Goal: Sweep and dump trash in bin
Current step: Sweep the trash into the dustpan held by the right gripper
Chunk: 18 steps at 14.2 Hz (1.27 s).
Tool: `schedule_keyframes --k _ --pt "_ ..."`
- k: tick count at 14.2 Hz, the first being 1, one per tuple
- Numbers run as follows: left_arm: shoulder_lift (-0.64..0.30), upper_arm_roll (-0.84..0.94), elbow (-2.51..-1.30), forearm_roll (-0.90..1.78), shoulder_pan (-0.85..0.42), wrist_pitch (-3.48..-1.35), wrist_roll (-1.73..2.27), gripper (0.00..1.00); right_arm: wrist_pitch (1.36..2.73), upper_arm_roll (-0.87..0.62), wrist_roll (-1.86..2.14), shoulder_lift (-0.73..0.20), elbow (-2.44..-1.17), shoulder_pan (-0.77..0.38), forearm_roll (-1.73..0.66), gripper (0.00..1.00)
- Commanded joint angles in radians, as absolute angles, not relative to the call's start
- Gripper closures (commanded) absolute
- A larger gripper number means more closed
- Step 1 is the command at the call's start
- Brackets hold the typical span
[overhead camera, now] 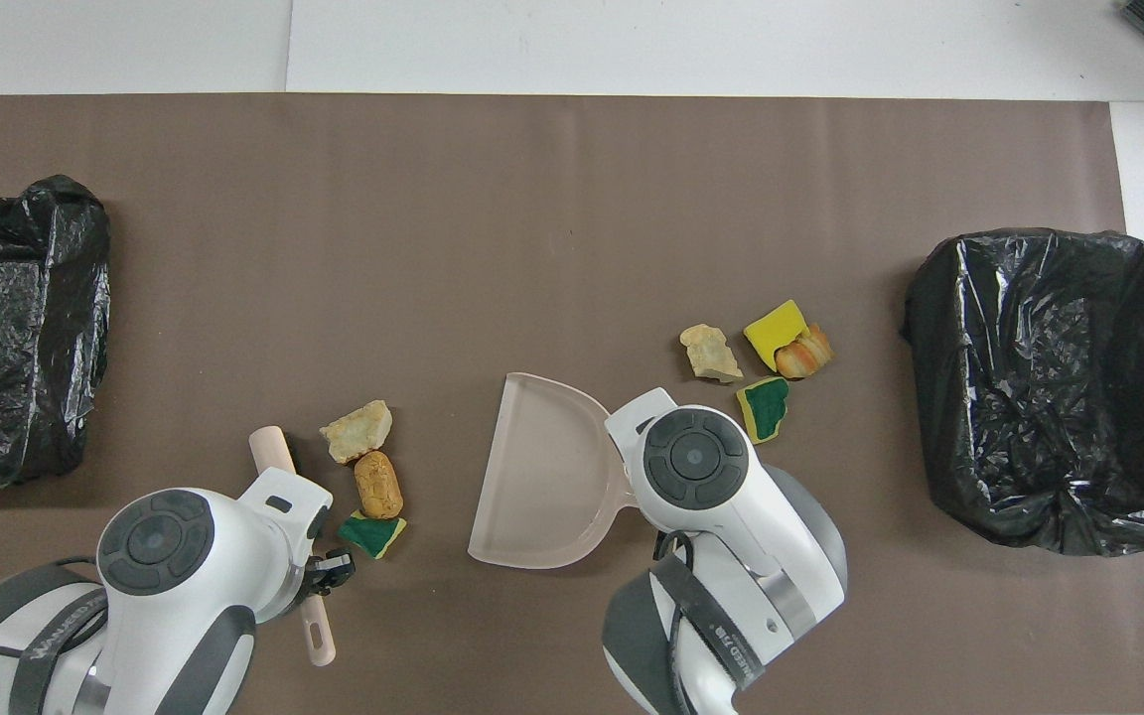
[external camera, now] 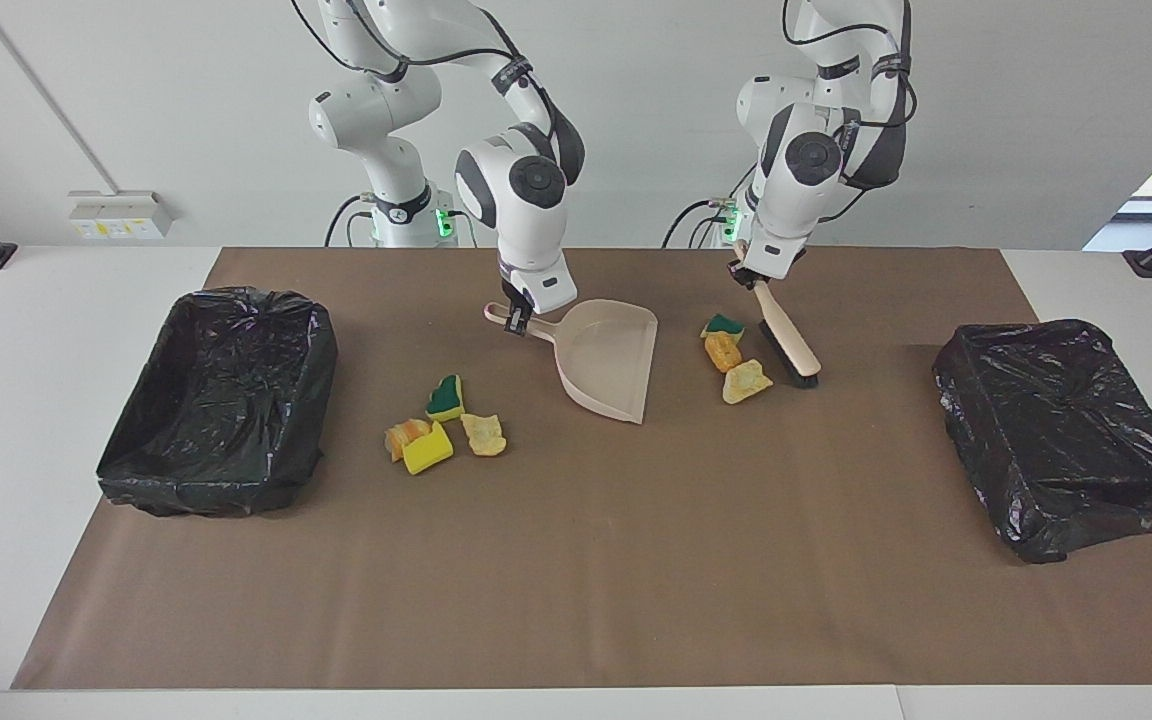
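The left arm is bent low near its base, its left hand [external camera: 748,277] clamped on the handle of a beige brush [external camera: 788,342] that slants down to the surface, bristles resting beside three pieces of trash [external camera: 733,352] toward the left arm's end. The right arm reaches down over the middle, its right hand [external camera: 516,318] closed on the handle of the beige dustpan [external camera: 608,358], which lies flat with its mouth turned toward those three pieces. Four more pieces [external camera: 444,427] lie toward the right arm's end, near a black-lined bin [external camera: 221,400]; a second bin [external camera: 1066,435] sits at the other end. The overhead view hides the dustpan grip under the wrist — only the facing view shows it.
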State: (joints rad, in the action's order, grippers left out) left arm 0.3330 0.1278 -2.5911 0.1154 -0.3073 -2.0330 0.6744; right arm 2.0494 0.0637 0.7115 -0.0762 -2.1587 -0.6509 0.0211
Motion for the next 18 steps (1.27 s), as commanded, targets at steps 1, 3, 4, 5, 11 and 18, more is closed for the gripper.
schedule_keyframes --k 1,3,4,5,11,18 --pt "0.234 0.118 -2.576 0.185 -0.377 -2.165 0.753 1.00 2.088 0.061 0.723 -0.092 -2.166 -0.643 0.005 1.00" --pt "0.134 0.118 -2.511 0.231 -0.448 -2.218 0.743 1.00 2.089 0.061 0.721 -0.092 -2.166 -0.643 0.005 1.00" --pt "0.099 0.118 -2.467 0.241 -0.471 -2.232 0.730 1.00 2.089 0.061 0.722 -0.092 -2.166 -0.643 0.005 1.00" --pt "0.075 0.120 -2.421 0.251 -0.489 -2.227 0.709 1.00 2.089 0.061 0.721 -0.092 -2.166 -0.643 0.005 1.00" --pt "0.060 0.121 -2.359 0.328 -0.641 -2.218 0.611 1.00 2.089 0.061 0.721 -0.092 -2.166 -0.643 0.005 1.00" --pt "0.112 0.094 -2.226 0.327 -0.595 -1.889 0.609 1.00 2.089 0.061 0.721 -0.092 -2.166 -0.643 0.005 1.00"
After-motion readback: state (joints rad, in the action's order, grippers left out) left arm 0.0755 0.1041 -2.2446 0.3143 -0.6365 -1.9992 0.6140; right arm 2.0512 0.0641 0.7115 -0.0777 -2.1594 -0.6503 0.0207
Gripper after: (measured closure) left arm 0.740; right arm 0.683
